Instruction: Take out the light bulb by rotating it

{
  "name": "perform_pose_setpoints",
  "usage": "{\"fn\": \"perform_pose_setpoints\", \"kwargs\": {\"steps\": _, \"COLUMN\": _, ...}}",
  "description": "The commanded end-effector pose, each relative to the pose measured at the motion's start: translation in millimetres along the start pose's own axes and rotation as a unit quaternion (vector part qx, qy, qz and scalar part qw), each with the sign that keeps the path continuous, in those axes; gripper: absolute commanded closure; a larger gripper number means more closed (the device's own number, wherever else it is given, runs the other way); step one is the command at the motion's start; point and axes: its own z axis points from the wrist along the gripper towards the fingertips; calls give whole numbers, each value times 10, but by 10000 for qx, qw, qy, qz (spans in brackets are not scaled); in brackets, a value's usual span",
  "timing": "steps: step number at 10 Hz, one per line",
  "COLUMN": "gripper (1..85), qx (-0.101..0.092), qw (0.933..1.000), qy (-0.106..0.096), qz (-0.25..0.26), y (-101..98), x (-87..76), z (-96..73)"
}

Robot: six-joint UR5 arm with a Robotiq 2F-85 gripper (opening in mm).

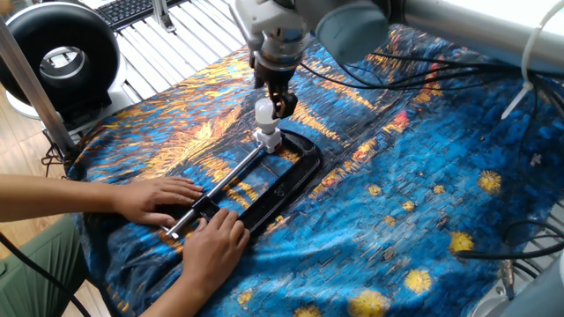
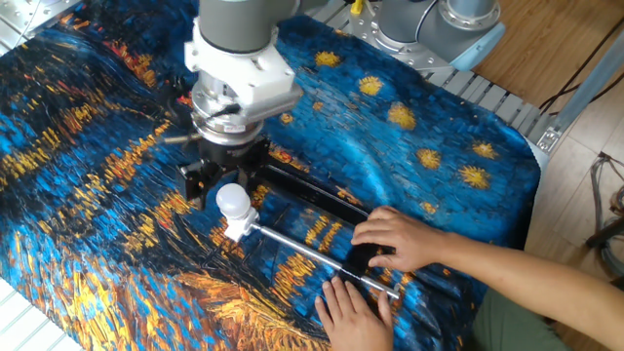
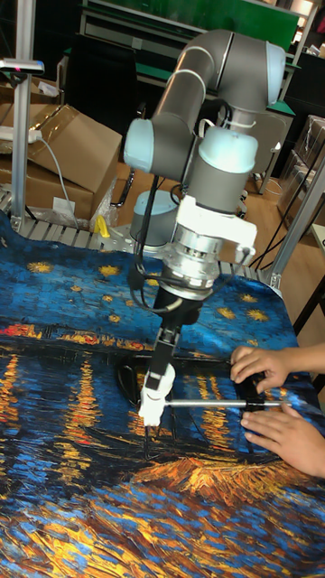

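I count one light bulb point(image 2: 232, 201) seated upright in one white socket point(image 2: 237, 227), and my hand point(image 2: 220, 181) hangs over it with fingers spread, at the bulb's 12 o'clock. Two human hands point(image 2: 395, 237) press one black clamp point(image 1: 286, 180) onto the worktop point(image 2: 88, 195). The tall fixed view hides the bulb behind my fingers point(image 3: 168, 348); the other fixed view shows it bare.

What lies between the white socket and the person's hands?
A thin metal rod runs from the socket to the hands, with the black clamp frame alongside, shown in the other fixed view.

A table under a blue-and-orange painted cloth point(image 2: 88, 117) — a black clamp point(image 1: 284, 180) lies on it.
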Motion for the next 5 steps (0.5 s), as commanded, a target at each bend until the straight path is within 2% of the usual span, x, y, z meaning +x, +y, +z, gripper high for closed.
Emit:
{"fn": "perform_pose_setpoints", "kwargs": {"steps": 1, "gripper": 137, "qx": -673, "qw": 9866, "qy": 10, "qz": 1485, "y": 277, "x": 132, "z": -152}}
{"fn": "perform_pose_setpoints", "kwargs": {"steps": 2, "gripper": 140, "qx": -739, "qw": 9783, "qy": 55, "qz": 1937, "y": 325, "x": 170, "z": -192}}
{"fn": "perform_pose_setpoints", "kwargs": {"steps": 3, "gripper": 150, "qx": -782, "qw": 9697, "qy": 185, "qz": 2305, "y": 371, "x": 221, "z": -219}}
{"fn": "perform_pose_setpoints", "kwargs": {"steps": 5, "gripper": 213, "qx": -918, "qw": 9379, "qy": 348, "qz": 3327, "y": 468, "x": 231, "z": -255}}
